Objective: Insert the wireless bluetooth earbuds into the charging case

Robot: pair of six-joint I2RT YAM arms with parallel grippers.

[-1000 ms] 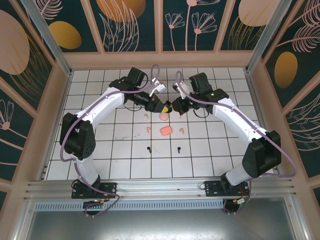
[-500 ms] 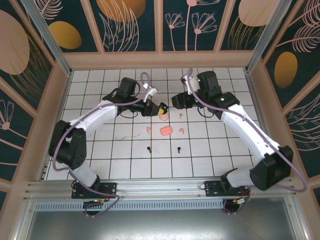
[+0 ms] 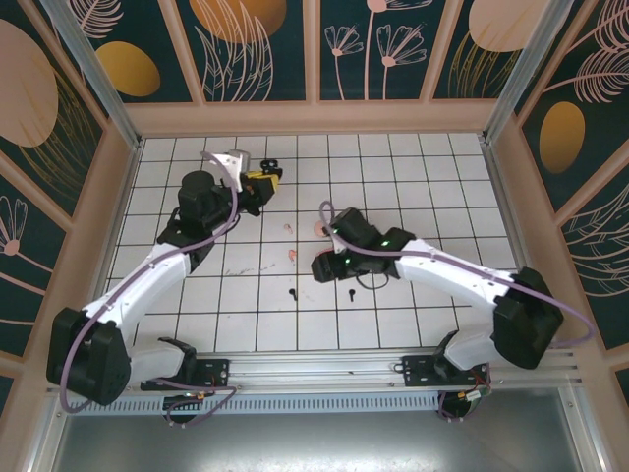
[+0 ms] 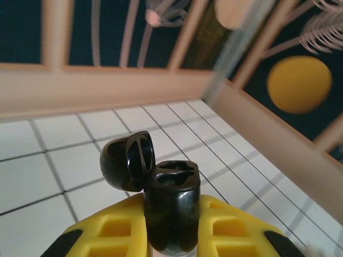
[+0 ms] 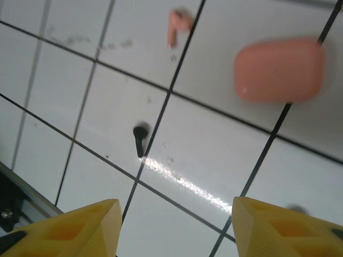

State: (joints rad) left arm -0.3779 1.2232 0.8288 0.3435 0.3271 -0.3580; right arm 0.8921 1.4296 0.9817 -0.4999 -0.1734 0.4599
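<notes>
Scattered apart on tiles [image 5: 225,155] beneath wide-spread right gripper [image 5: 176,220]: black earbud [image 5: 139,140], coral earbud [image 5: 178,24], coral case [image 5: 278,69]; far left, outstretched, left gripper [image 3: 262,181] clamping black case [image 4: 171,201], lid flipped open.

An earbud [image 5: 177,24] lies left of a charging case [image 5: 278,69] on the tiled table [image 3: 393,324], with a second earbud [image 5: 140,139] nearer the front rail [image 3: 314,366].

My top cam looks down from high behind. Left wrist looks level toward the back wall [image 4: 107,85]. Right wrist sits close over the tiles [image 5: 214,155], sharing the black earbud [image 5: 140,140] with top.
</notes>
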